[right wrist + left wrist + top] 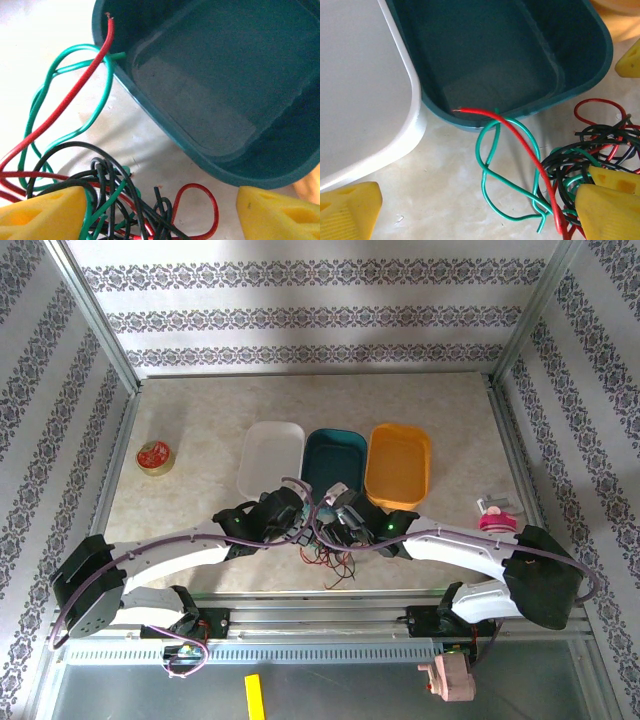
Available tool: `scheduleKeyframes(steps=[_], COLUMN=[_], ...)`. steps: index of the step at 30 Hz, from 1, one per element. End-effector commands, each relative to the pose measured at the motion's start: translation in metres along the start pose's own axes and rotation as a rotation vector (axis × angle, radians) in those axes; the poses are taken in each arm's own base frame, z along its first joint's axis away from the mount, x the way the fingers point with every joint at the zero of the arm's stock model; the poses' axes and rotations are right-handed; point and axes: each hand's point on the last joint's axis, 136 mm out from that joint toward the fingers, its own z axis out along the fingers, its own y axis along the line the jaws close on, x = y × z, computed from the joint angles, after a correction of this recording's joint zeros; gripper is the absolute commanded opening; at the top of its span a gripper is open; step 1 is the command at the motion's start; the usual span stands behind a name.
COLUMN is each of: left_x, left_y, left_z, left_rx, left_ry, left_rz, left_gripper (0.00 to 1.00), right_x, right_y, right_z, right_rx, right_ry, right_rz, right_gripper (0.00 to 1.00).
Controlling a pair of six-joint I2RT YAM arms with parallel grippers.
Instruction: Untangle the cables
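Observation:
The cables (335, 565) lie knotted on the table, just in front of the teal tray (335, 455). In the left wrist view, green cable loops (510, 185) and a red cable (520, 137) reach out of the tangle (585, 150); the red end rests on the teal tray's rim (470, 122). My left gripper (475, 210) is open wide, with the green loops between its yellow fingers (347, 210). My right gripper (160, 210) is open over the black, red and green knot (120, 200), its left finger (45, 210) against the cables.
A white tray (270, 455) stands left of the teal one and an orange tray (398, 465) right of it. A tape roll (154, 456) lies at the far left. A pink and white object (490, 515) sits at the right. Metal frame rails edge the table.

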Motion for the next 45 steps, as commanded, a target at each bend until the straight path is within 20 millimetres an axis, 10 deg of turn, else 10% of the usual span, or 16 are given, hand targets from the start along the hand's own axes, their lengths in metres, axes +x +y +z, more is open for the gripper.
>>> scheduleKeyframes(steps=[1,21,35,42,45], left_x=[0.0,0.001,0.008,0.014,0.019], left_y=[-0.015,-0.044,-0.05,-0.05,-0.05], left_z=[-0.001,0.01,0.023,0.032,0.037], left_rx=[0.043,0.174,0.184,0.171,0.167], left_ry=[0.005,0.063,0.102,0.122,0.139], left_rz=[0.021,0.043,0.056,0.06,0.069], left_gripper=[0.99,0.99,0.94,0.74,0.55], right_x=[-0.007,-0.013,-0.004,-0.011,-0.017], right_y=[0.021,0.01,0.021,0.016,0.014], right_z=[0.001,-0.04,-0.023,-0.022,-0.027], right_rx=[-0.079,-0.284,-0.351,-0.353,-0.375], right_ry=[-0.025,-0.047,0.026,0.003,-0.02], right_rz=[-0.029,0.126,0.189,0.207,0.232], right_gripper=[0.78,0.64,0.45,0.0,0.0])
